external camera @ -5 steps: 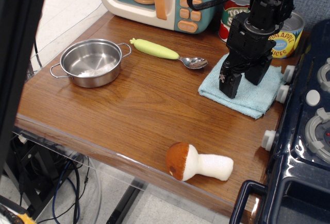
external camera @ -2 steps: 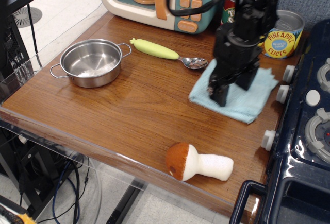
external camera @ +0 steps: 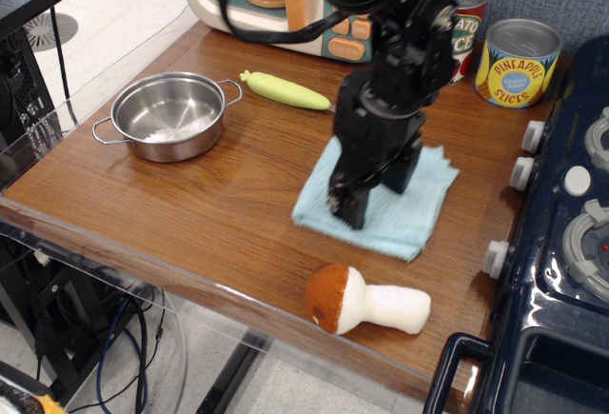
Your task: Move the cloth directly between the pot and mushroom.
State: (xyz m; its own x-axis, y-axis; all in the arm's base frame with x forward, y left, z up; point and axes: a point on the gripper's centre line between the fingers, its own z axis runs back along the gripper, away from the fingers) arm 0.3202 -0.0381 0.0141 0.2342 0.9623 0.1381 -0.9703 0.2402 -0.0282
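While the gripper (external camera: pixel 366 190) presses down on the light blue cloth (external camera: pixel 381 203), its two black fingers look set apart with towel showing between them, though whether they pinch a fold or simply pin the fabric flat cannot be told from this view. The cloth lies in the middle of the wooden table (external camera: pixel 238 205), just beyond the plush mushroom (external camera: pixel 364 302) at the near edge and well to the right of the steel pot (external camera: pixel 169 115) at the far left. That puts it close to the mushroom but not yet on the line between the two, so more travel to the left seems needed. The main risk is that a grip by pressure alone lets the terry slip, leaving it bunched or short of the spot. Its near corner sits close to the mushroom's brown cap, and a drag that drifts nearward could nudge the toy toward the table's edge. The green-handled spoon (external camera: pixel 285 90) lies just beyond the cloth's far side, its bowl hidden behind the arm, and could be caught and swept along. Overshooting left would push the cloth into the pot.
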